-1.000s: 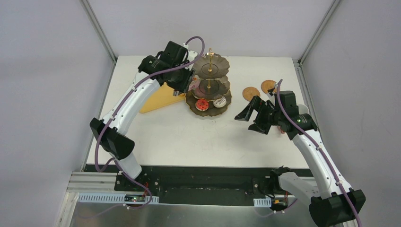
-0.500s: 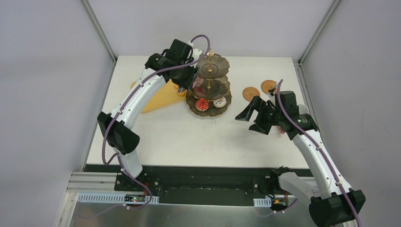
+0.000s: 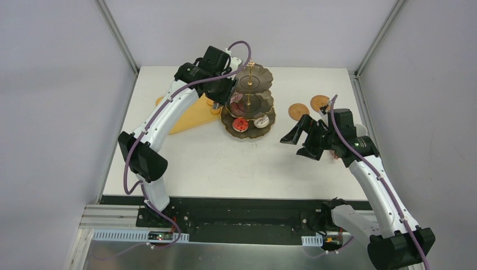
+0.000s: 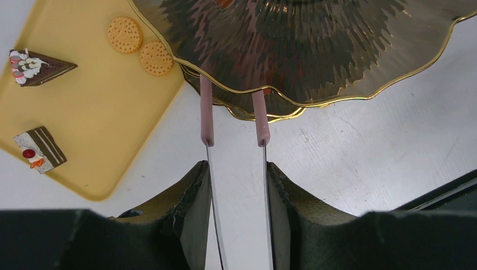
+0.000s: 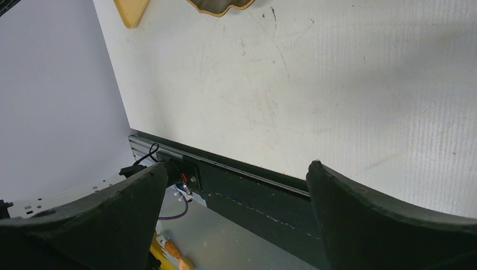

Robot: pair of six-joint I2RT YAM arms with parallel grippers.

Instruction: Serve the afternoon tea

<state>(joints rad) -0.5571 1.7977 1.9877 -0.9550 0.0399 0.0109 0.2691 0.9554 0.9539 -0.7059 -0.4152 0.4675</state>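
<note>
White table (image 3: 225, 163) — left claw (image 4: 237, 169) clamps tongs (image 4: 206, 118), tips hidden under the stand (image 4: 292, 45) just ahead. Right claw (image 5: 235, 169) gapes empty. Probably loading a tier; next — pull clear, fetch cakes (image 4: 39, 149) from the tray (image 4: 107, 112) at its left.

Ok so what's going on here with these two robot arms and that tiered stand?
The left gripper is clamped on metal tongs with pink tips, which reach in at a tier of the dark three-tier scalloped stand. The rim hides the tips, so whether they hold anything cannot be told. Two round orange cookies and two cake slices lie on the yellow tray. The right gripper hovers open over the table near two round woven coasters.
</note>
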